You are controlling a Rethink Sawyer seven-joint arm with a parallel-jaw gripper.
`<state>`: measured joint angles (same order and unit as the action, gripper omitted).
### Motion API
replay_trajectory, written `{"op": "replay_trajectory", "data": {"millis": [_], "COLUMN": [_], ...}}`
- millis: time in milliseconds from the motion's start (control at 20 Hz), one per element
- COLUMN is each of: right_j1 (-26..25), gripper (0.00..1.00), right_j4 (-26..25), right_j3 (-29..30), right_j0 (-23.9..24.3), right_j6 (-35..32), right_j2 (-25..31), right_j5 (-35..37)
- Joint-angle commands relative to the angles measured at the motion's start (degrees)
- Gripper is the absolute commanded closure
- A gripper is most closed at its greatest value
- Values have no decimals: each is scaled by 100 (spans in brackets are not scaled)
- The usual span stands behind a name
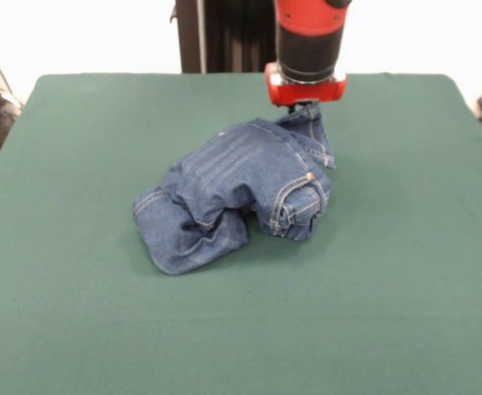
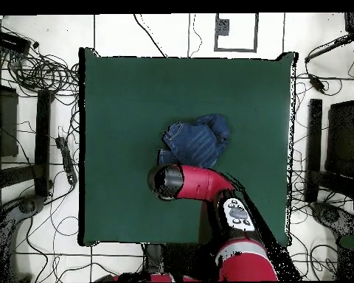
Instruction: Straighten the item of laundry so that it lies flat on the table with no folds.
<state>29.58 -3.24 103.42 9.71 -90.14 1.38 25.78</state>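
Observation:
The item of laundry (image 1: pixel 233 193), a small pair of blue denim jeans, lies crumpled and folded over itself near the middle of the green table (image 1: pixel 76 321). One edge of the jeans is pulled up to a peak at the far right of the heap. My gripper (image 1: pixel 307 105) sits at that peak, under the red wrist, and looks shut on the cloth. In the overhead view the jeans (image 2: pixel 200 138) lie bunched on the table (image 2: pixel 121 88). There the red arm (image 2: pixel 191 183) covers their near edge and hides the gripper.
Green cloth stretches wide on every side of the jeans. Off the table, cables (image 2: pixel 43 70) and dark equipment (image 2: pixel 335 140) lie on the floor to both sides in the overhead view.

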Motion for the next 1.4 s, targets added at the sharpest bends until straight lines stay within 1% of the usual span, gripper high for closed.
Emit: {"op": "replay_trajectory", "data": {"millis": [50, 250, 300, 450, 600, 900, 1200, 1400], "right_j1": [239, 945, 1039, 1112, 1019, 651, 36, 14], "gripper": [100, 100, 100, 100, 100, 100, 100, 100], "right_j4": [394, 432, 433, 387, 338, 294, 282, 290], "right_j3": [-426, -180, -170, -211, -374, -955, -1814, -1830], "right_j0": [-111, -215, -213, -182, -173, -153, -160, -193], "right_j6": [-917, -994, -991, -959, -983, -1024, -1016, -1019], "right_j2": [259, 178, 179, 205, 223, 241, 261, 270], "right_j5": [1051, 1671, 1779, 1791, 1777, 1908, 2066, 2093]}}
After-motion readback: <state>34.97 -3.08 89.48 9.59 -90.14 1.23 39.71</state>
